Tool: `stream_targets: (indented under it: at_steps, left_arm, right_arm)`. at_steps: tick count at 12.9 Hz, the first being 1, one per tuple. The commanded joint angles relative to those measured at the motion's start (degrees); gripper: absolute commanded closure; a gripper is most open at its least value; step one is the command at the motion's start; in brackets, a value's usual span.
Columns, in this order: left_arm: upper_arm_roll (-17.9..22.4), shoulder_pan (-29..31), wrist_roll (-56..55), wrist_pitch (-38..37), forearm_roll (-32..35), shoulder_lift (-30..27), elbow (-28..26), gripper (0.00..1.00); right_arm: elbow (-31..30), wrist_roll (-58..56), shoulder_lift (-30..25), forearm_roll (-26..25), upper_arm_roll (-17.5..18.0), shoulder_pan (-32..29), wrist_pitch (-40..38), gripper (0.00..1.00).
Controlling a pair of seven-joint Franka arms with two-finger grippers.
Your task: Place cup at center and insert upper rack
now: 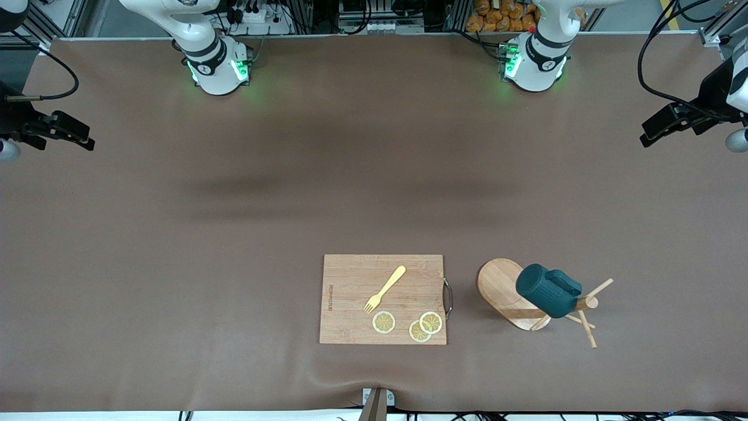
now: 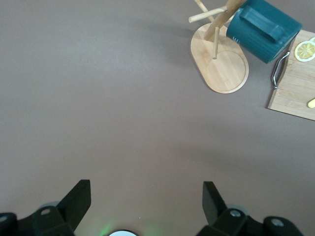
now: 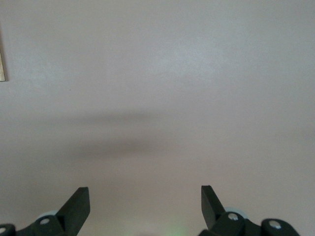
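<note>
The dark teal-green mug [image 1: 548, 290] hides part of the light wooden mug tree [image 1: 504, 289]. Both lie well apart from the spread fingers of the left gripper [image 2: 146, 196] and right gripper [image 3: 145, 199].

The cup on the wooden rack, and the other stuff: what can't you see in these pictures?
- Cup: its inside and which peg carries it are hidden by its own body, in the front and left wrist views.
- Rack: post partly covered by the cup; peg tips cut off at the left wrist view's edge.
- Board: mostly cut off in both wrist views; its printed mark is too small to read.
- Left gripper, right gripper: only the open jaws show, over bare table.
</note>
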Motion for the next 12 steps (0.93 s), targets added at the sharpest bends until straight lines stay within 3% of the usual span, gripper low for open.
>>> stream_targets:
  at_steps: [1,12]
  left_arm:
    - [0.9,-0.8,1.1,1.8,-0.9,-1.5,-1.6,0.0]
    - [0.9,-2.7,0.2,2.5,0.0,-0.4,-0.5,0.0]
  right_arm:
    - [-0.8,-0.8,-0.8,-0.2,0.1,-0.3,0.7,0.0]
    - [-0.8,-0.8,-0.8,-0.2,0.2,-0.2,1.4,0.0]
